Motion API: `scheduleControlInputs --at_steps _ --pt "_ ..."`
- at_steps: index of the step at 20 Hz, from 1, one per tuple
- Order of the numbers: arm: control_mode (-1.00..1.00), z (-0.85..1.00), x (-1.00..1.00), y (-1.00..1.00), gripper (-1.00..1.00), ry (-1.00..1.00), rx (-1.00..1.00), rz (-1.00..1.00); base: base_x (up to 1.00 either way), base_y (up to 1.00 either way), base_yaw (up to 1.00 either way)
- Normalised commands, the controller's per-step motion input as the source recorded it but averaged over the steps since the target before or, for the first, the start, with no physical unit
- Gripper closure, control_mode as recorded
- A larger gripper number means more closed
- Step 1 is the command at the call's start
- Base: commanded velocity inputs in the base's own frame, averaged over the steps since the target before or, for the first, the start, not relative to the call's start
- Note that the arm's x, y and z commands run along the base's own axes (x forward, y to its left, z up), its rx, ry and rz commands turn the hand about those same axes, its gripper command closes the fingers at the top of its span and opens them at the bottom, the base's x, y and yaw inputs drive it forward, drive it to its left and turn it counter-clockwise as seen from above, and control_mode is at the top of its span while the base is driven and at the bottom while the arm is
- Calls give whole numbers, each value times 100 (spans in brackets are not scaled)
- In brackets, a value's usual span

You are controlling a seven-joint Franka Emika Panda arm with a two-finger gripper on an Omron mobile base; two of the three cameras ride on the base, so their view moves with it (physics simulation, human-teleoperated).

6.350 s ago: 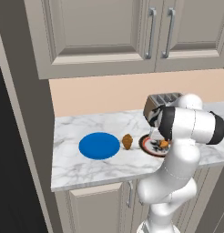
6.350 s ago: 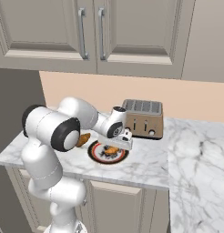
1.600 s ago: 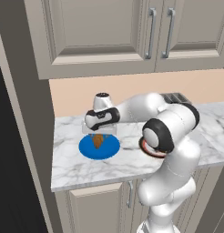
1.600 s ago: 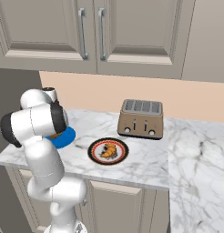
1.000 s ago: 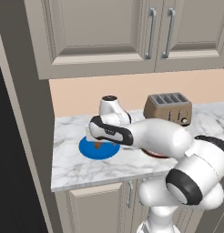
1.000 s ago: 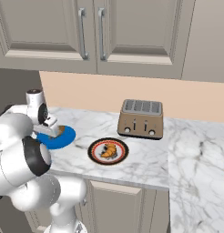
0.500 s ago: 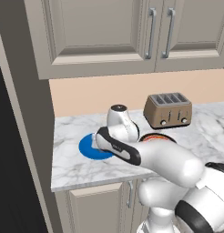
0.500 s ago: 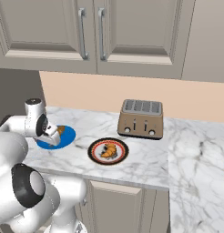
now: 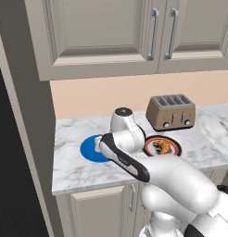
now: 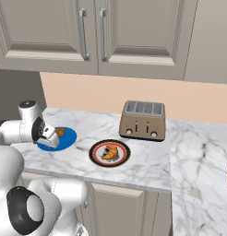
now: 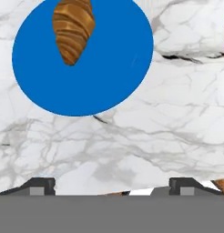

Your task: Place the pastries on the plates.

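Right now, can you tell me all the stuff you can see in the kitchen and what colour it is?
Blue plate: one, bright blue, on the left part of the counter.
Patterned plate: one, white with a dark centre and red-black rim, on the counter in front of the toaster.
Pastries: two, golden brown; one lies on the blue plate, one lies on the patterned plate.
Toaster: one, tan metal, at the back of the counter by the wall.
Counter: one, white and grey marble.
Cupboards: beige, with metal handles, above the counter; more below it.
Gripper: one, dark fingertips set wide apart, holding nothing, over bare counter beside the blue plate.
Arm: one, white with dark joints.
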Motion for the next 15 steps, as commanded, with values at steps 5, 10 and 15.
scheduleControlInputs --at_steps 5,10,15 --pt "-100 66 -54 0 -100 -35 3 0 0 0 0" --pt "-100 78 -38 0 -100 -27 18 0 0 0 0" --pt "-100 72 -19 0 -100 -20 22 1 0 0 0"
